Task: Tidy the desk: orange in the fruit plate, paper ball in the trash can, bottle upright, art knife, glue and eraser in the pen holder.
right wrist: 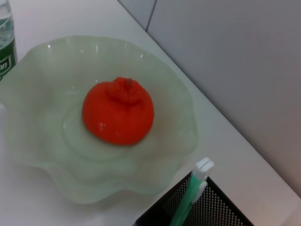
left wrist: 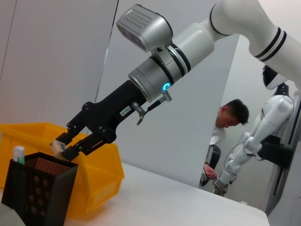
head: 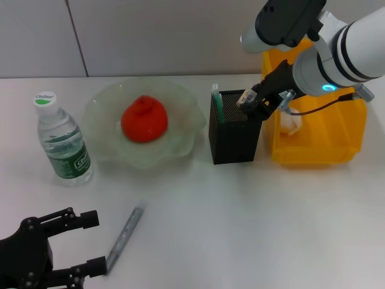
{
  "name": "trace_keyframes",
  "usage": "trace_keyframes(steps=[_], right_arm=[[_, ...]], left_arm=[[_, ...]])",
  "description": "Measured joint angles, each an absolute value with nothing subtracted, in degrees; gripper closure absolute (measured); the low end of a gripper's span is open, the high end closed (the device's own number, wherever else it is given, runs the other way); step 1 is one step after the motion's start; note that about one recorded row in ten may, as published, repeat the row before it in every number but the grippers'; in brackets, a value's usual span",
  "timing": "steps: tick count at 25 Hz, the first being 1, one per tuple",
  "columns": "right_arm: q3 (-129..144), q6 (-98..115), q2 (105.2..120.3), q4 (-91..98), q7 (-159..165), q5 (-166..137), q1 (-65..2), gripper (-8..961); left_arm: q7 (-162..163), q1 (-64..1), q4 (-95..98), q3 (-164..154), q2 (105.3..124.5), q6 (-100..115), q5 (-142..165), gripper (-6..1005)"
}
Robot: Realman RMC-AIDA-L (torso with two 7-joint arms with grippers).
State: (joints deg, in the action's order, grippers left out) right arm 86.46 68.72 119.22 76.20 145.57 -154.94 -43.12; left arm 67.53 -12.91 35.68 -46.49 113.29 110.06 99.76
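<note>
My right gripper (head: 251, 100) hangs over the open top of the black mesh pen holder (head: 234, 137), shut on the small beige eraser (left wrist: 57, 147). The green glue (head: 217, 103) stands in the holder's corner. The orange (head: 144, 118) lies in the pale-green fruit plate (head: 186, 135). To the plate's left stands the bottle (head: 61, 139), upright. The grey art knife (head: 127, 232) lies on the table near the front. My left gripper (head: 93, 242) is open beside its near end. The yellow trash can (head: 319, 141) holds the paper ball (head: 290, 123).
The trash can stands right against the pen holder's right side. A grey wall runs behind the table. In the left wrist view a person (left wrist: 229, 117) and another white robot (left wrist: 263, 136) are far in the background.
</note>
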Motion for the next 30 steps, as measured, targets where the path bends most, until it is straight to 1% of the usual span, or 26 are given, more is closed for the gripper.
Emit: trace_keyframes(steps=[4, 9, 16, 19, 22, 23, 24, 25, 30], right_arm=[[86.57, 67.89, 119.25, 75.43, 145.53, -154.94, -43.24, 540], [86.48, 67.91, 119.31, 75.78, 145.51, -154.90, -43.16, 317], [85.08, 74.37, 119.32, 82.60, 145.38, -151.73, -41.36, 275], [82.12, 81.91, 119.31, 88.33, 143.50, -146.81, -39.21, 275], [80.49, 85.52, 119.31, 90.02, 142.04, -143.76, -38.05, 275], [79.74, 87.21, 119.32, 90.47, 141.06, -142.13, -37.31, 275], [78.33, 88.83, 119.32, 90.63, 138.00, -138.73, -34.77, 275], [78.33, 88.83, 119.32, 90.63, 138.00, -138.73, -34.77, 275], [73.74, 87.80, 119.42, 87.64, 128.53, -129.70, -27.84, 275]], left_arm=[[67.56, -12.92, 35.68, -46.49, 113.29, 110.03, 99.61, 191], [67.59, -12.92, 35.68, -46.49, 113.29, 110.03, 99.51, 191], [68.29, -12.92, 36.13, -45.81, 112.99, 110.03, 99.43, 191], [72.32, -13.05, 38.81, -43.10, 112.86, 109.45, 99.67, 191], [75.51, -13.11, 40.93, -43.03, 112.85, 107.82, 99.94, 191], [77.36, -13.26, 42.14, -43.02, 112.94, 106.94, 100.51, 191], [80.64, -13.88, 44.27, -42.91, 113.28, 105.29, 102.22, 191], [80.64, -13.88, 44.27, -42.91, 113.28, 105.29, 102.22, 191], [87.88, -16.56, 48.07, -42.69, 114.02, 100.42, 107.39, 191]])
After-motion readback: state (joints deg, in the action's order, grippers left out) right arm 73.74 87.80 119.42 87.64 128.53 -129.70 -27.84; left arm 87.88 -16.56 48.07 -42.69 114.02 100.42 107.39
